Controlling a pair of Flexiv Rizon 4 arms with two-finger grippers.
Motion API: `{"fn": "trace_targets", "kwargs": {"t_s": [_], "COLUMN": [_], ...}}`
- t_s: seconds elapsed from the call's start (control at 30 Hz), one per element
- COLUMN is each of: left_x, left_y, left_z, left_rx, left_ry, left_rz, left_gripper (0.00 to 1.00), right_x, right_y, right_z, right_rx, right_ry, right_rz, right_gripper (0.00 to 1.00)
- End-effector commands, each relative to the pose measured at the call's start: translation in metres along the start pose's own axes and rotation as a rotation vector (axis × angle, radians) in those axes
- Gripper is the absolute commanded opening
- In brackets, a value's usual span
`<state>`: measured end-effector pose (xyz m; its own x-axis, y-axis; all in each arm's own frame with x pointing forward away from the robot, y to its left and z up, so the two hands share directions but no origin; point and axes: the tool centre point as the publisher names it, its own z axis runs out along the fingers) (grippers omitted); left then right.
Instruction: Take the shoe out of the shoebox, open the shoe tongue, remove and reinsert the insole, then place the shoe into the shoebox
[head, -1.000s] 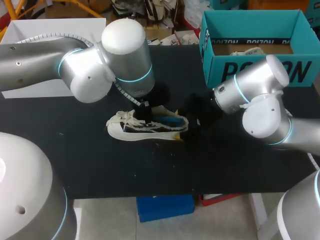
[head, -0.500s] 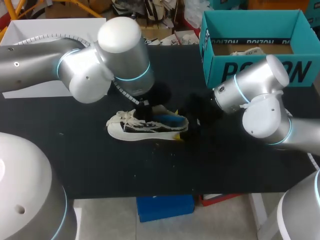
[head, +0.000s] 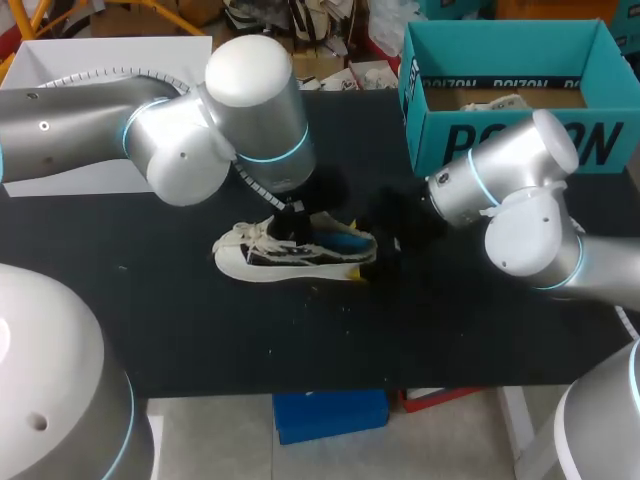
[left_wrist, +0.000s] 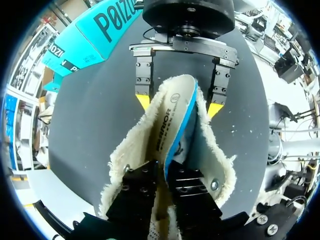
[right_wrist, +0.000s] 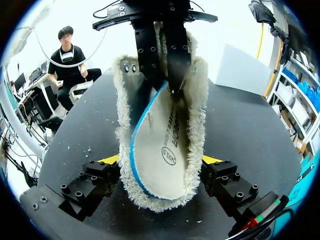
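— Black desk (head: 180, 300), both arms over it. How far along was the job?

— Partway, I judged. The left arm (head: 170, 140) stretched in from the far left, its wrist above the middle of the desk. The right arm (head: 520, 200) stretched in from the right. The teal shoebox (head: 500, 140) stood open at the far right with the shoe no longer in it, so the first step was done.

— And the shoe itself?

— The shoe (head: 250, 262) sat on its sole in the middle of the desk, toe left, heel right, with its fleecy opening spread wide. The insole (right_wrist: 160, 145) was neither out nor seated. It stood tilted on its edge inside the opening.

— Who held what?

— The right gripper (left_wrist: 179, 104) had its fingers clamped on the heel, one yellow tip against each side. The left gripper (left_wrist: 164, 172) had its fingers pinched together on the front part of the insole.

— What was left, then?

— Finishing the insole, though I couldn't tell whether it was going out or back in. After that, the shoe had to go into the shoebox.

— Room to move?

— There was plenty of bare desk to the left and on the near side, and the shoe sat well back from the near edge. The tight spot was on the right. The right arm filled the gap between shoe and shoebox, and the box's near wall would need clearing from above.
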<state>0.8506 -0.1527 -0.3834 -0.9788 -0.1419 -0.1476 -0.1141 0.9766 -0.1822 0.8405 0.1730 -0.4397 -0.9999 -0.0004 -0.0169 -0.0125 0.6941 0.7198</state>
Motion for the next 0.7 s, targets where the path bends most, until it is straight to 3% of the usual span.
{"fn": "trace_targets", "kwargs": {"t_s": [0.03,0.2,0.37,0.7], "left_x": [0.007,0.016,0.016,0.01], "left_y": [-0.004,-0.005,-0.009,-0.022], "left_z": [0.006,0.009,0.016,0.024], "left_rx": [-0.006,-0.019,-0.028,-0.026], "left_ry": [-0.014,-0.052,-0.067,-0.09], "left_rz": [0.031,0.065,0.062,0.061], "left_gripper": [0.84,0.96,0.98,0.87], "right_x": [0.001,0.001,0.001,0.001], "right_y": [0.0,0.0,0.0,0.0], "right_z": [0.002,0.002,0.002,0.002], "right_rx": [0.004,0.004,0.004,0.004], "right_ry": [0.0,0.0,0.0,0.0], "right_rz": [0.0,0.0,0.0,0.0], "right_gripper": [0.0,0.0,0.0,0.0]}}
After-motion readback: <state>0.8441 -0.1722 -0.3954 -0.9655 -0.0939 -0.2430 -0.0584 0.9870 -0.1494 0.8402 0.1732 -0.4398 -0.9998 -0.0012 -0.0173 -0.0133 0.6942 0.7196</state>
